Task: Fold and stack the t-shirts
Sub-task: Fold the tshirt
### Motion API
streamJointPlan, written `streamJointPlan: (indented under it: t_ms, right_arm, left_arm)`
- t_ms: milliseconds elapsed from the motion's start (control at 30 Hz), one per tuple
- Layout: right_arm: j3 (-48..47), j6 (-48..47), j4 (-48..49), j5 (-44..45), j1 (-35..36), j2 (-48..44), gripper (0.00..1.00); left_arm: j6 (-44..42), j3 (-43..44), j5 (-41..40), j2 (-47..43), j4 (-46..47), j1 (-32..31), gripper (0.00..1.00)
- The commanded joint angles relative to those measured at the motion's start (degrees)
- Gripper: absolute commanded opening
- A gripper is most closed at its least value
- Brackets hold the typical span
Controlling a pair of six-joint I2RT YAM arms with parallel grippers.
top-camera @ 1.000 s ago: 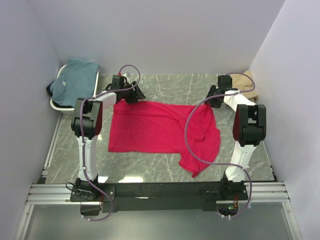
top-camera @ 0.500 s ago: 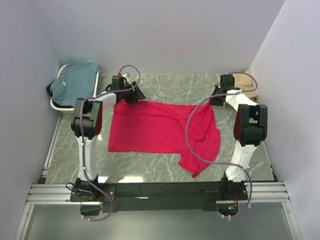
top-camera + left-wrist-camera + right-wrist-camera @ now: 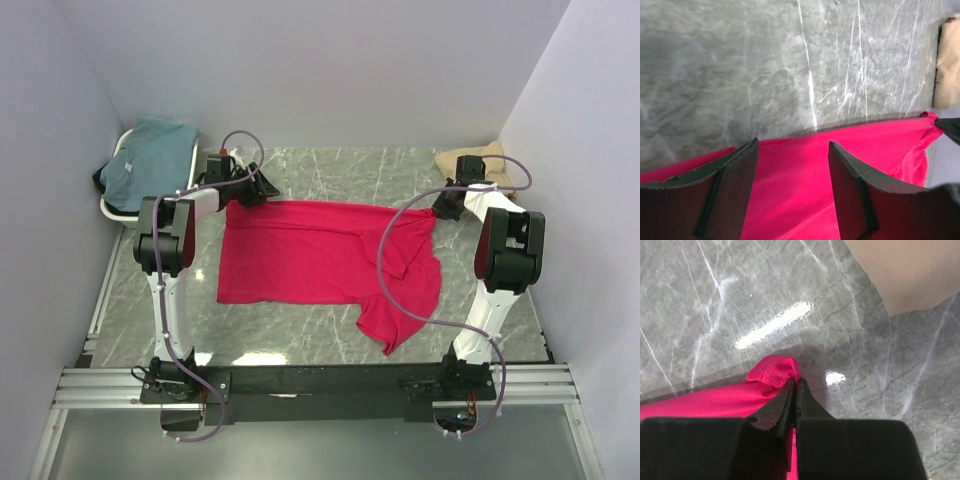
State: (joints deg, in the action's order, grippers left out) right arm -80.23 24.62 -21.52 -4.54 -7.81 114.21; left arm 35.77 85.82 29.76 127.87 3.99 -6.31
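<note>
Far-right corner of red t-shirt (image 3: 310,260) clamped in right gripper (image 3: 795,387); left gripper (image 3: 792,146) agape, empty, over far-left edge; tan t-shirt (image 3: 910,270) cropped.

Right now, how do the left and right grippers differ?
The left gripper is open, jaws apart over the far edge of the red shirt; the right gripper is shut, pinching its far right corner. Left sits at the basket side, right beside the tan shirt. Both are at the shirt's far edge.

White arms (image 3: 172,300) w/ purple cables (image 3: 380,265); left claw (image 3: 792,145), right claw (image 3: 795,382) blk.
</note>
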Motion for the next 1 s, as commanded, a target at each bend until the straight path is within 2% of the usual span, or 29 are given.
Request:
streamJointPlan:
  t_ms: [0,33,67,100,267,300,333,367,633,700,733,767,867,967]
  right_arm:
    - [-0.9,0.4,-0.3,1.6,-1.0,-0.8,0.01]
    - [-1.0,0.6,-0.1,2.1,-1.0,-0.7,0.02]
    - [-0.9,0.4,0.5,1.9,-1.0,-0.6,0.12]
    - [-0.9,0.3,0.7,1.9,-1.0,-0.7,0.15]
    - [-0.8,0.1,1.0,5.9,-1.0,-2.0,0.17]
    - [0.0,-0.2,1.4,6.2,-1.1,-2.7,0.12]
    - [0.4,-0.4,1.9,5.5,-1.7,-3.1,0.03]
    - [0.8,-0.1,2.7,3.4,-2.1,-3.5,0.00]
    - [3.7,2.8,6.2,-3.7,-5.5,-5.4,0.01]
    - [4.5,3.0,7.1,-2.6,-5.9,-6.6,0.09]
    - [4.3,2.7,6.8,-2.6,-5.9,-6.8,0.24]
    - [3.9,2.0,5.8,-2.5,-5.9,-7.1,0.33]
    - [3.8,1.3,5.3,-1.9,-5.9,-8.9,0.46]
    - [4.5,0.8,3.9,-3.4,-5.8,-11.8,0.51]
  left_arm:
    - [-0.6,-2.2,-4.3,1.9,-4.4,1.9,0.66]
    - [-0.6,-2.4,-4.4,1.9,-4.4,1.9,0.66]
    - [-0.5,-2.6,-4.4,1.5,-4.4,1.9,0.66]
    - [-0.5,-2.8,-4.6,1.3,-2.9,2.0,0.66]
    - [-0.4,-3.6,-5.2,0.4,-2.3,2.0,0.67]
    - [-0.4,-3.4,-5.2,0.5,-2.4,2.1,0.67]
    - [-0.3,-3.2,-5.2,0.7,-2.7,2.1,0.67]
    - [-0.3,-3.3,-5.1,0.7,-2.6,2.1,0.67]
    - [1.5,-6.0,-6.4,-0.8,-0.2,2.7,0.67]
    - [1.8,-6.7,-6.5,-1.2,0.7,3.0,0.67]
    - [2.1,-7.0,-6.8,-1.4,0.6,3.1,0.67]
    - [2.2,-7.2,-7.0,-1.7,1.0,3.1,0.67]
    - [2.2,-7.9,-7.5,-2.5,1.7,3.1,0.68]
    - [1.2,-7.4,-7.2,-3.5,1.0,3.1,0.69]
